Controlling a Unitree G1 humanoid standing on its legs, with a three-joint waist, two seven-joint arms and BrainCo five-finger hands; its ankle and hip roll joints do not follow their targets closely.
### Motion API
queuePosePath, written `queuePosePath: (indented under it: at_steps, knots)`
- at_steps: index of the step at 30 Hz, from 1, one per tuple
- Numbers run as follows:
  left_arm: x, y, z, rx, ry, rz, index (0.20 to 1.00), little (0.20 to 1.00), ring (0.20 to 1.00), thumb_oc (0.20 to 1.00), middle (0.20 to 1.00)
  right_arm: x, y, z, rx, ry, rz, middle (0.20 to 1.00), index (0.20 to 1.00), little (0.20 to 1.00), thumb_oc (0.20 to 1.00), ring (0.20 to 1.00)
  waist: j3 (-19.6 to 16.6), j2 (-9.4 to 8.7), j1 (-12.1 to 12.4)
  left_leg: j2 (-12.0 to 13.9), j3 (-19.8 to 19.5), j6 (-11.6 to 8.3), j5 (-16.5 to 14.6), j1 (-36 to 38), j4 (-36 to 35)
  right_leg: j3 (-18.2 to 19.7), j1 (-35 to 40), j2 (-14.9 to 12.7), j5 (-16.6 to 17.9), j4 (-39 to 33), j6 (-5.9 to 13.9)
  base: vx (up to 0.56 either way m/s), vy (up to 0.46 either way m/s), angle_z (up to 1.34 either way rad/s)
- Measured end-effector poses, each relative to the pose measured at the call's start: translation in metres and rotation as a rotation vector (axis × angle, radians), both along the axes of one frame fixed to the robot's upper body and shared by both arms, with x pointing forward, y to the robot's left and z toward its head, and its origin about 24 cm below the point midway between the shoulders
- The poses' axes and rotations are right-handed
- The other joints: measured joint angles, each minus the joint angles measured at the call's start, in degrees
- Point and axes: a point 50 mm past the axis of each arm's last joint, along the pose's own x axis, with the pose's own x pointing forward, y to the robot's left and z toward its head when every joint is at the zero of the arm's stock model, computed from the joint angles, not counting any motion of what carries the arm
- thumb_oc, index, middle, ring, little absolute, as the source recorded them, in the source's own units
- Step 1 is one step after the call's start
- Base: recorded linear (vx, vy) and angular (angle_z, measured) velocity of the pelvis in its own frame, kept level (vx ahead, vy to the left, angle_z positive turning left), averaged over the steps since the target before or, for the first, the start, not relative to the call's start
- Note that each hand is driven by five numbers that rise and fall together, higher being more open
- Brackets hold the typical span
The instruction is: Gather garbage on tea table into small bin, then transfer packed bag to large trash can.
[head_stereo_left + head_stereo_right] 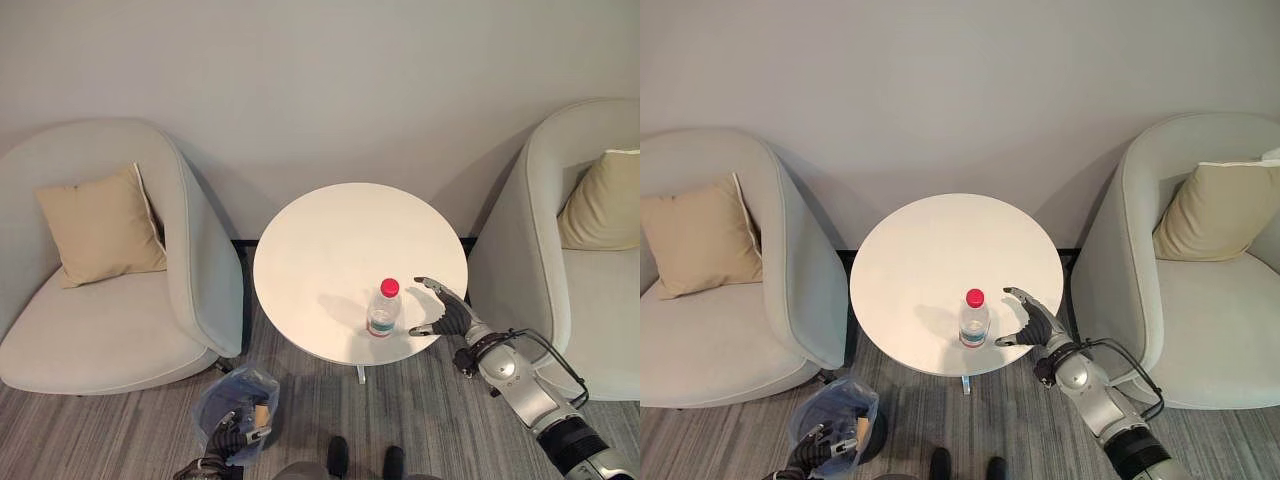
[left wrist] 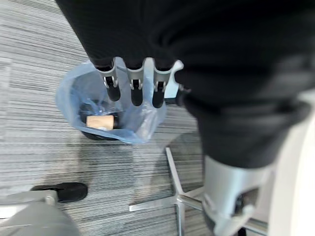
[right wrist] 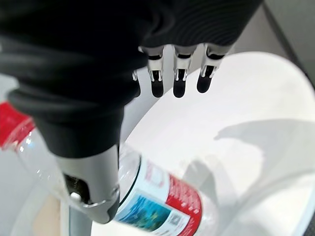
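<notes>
Bottle (image 1: 383,309) stands upright near the counter (image 1: 330,235) front edge, just left of the right hand (image 1: 445,312), which is spread open and empty. Left hand (image 2: 133,81), fingers straight, is held over the bin (image 2: 74,93).

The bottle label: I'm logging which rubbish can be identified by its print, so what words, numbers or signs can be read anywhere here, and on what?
Bottle label: red, white and blue with a picture and a small square code in the right wrist view; its print is too blurred to read.
Tan item in the small bin: no print can be made out.
Nothing else carries text.
The right hand is open beside the bottle.
</notes>
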Motion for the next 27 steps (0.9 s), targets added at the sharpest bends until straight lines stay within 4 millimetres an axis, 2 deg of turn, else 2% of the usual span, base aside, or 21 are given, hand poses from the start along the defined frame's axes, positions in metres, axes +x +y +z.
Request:
queuePosePath:
  at_steps: [4,9,10,11,12,15,20,24,27]
  knots:
    - [0.001,0.000,0.000,0.000,-0.003,-0.001,1.000,1.000,1.000,1.000,1.000,0.004,0.005,-0.005,0.018,0.021,-0.014,1.000,1.000,1.000,1.000,1.000,-0.01,-0.06,1.25,-0.27,-1.83,0.18,0.63,-0.88,0.02,-1.50,-0.28,-0.14,-0.22,-0.01,-0.02,0.04,0.030,0.26]
    - [0.004,-0.002,0.001,0.000,-0.009,-0.010,1.000,1.000,1.000,1.000,1.000,0.026,0.030,-0.004,0.066,0.018,-0.012,1.000,1.000,1.000,1.000,1.000,0.68,-0.05,3.60,-0.56,-4.29,-0.38,1.10,-1.99,0.01,-3.77,-0.49,-0.22,-0.75,-0.02,-0.08,0.02,0.024,0.28]
    - [0.004,-0.002,0.001,-0.001,-0.008,-0.012,1.000,1.000,1.000,1.000,1.000,0.027,0.033,-0.004,0.078,0.020,-0.016,0.818,0.818,0.818,0.818,0.818,0.75,-0.06,3.97,-0.57,-4.41,-0.38,1.09,-2.08,0.01,-3.90,-0.53,-0.23,-0.81,-0.01,-0.02,0.01,0.017,0.08]
    - [0.004,-0.002,0.001,-0.001,-0.008,-0.010,1.000,1.000,1.000,1.000,1.000,0.028,0.034,-0.003,0.090,0.018,-0.018,0.473,0.473,0.473,0.473,0.473,0.77,-0.06,4.79,-0.60,-4.48,-0.38,1.09,-2.19,0.00,-4.00,-0.57,-0.24,-0.83,-0.01,0.00,0.01,0.019,0.06]
    - [0.003,-0.002,0.000,-0.001,-0.005,-0.010,1.000,1.000,1.000,1.000,1.000,0.030,0.036,-0.001,0.097,0.012,-0.014,0.200,0.200,0.200,0.200,0.200,0.82,-0.08,4.86,-0.63,-4.53,-0.38,1.09,-2.28,0.00,-4.03,-0.68,-0.26,-0.84,-0.01,0.02,0.00,0.017,0.04]
    - [0.003,-0.001,0.000,-0.001,-0.005,-0.010,1.000,1.000,1.000,1.000,1.000,0.032,0.039,0.002,0.102,-0.004,-0.012,0.200,0.200,0.200,0.200,0.200,0.80,-0.10,4.96,-0.79,-5.32,-0.41,1.22,-2.79,0.03,-4.41,-1.03,-0.37,-0.85,0.00,0.03,0.01,0.013,0.08]
    - [0.004,-0.001,0.001,0.001,-0.010,-0.007,1.000,1.000,1.000,1.000,1.000,0.031,0.032,0.003,0.087,-0.007,-0.026,0.200,0.200,0.200,0.200,0.200,0.81,-0.10,4.76,-1.02,-5.82,-0.31,1.99,-2.66,0.40,-4.65,-1.00,-0.61,-0.86,-0.01,0.05,0.00,0.005,0.05]
    - [0.005,0.002,0.002,0.006,-0.012,0.000,1.000,1.000,1.000,1.000,1.000,0.015,0.017,0.021,0.149,-0.084,-0.051,0.200,0.200,0.200,0.200,0.200,0.78,-0.15,4.22,-1.03,-5.89,-0.51,2.08,-1.65,0.38,-5.07,0.35,-0.63,-0.95,-0.02,0.14,-0.03,-0.033,0.05]
    - [0.006,0.001,0.002,0.005,-0.011,0.000,1.000,1.000,1.000,1.000,1.000,0.014,0.014,0.032,0.169,-0.130,-0.047,0.200,0.200,0.200,0.200,0.200,0.71,-0.42,2.60,-0.87,-5.74,-1.03,1.75,-1.60,0.02,-5.06,0.42,-0.48,-0.82,0.00,0.02,-0.06,-0.043,0.00]
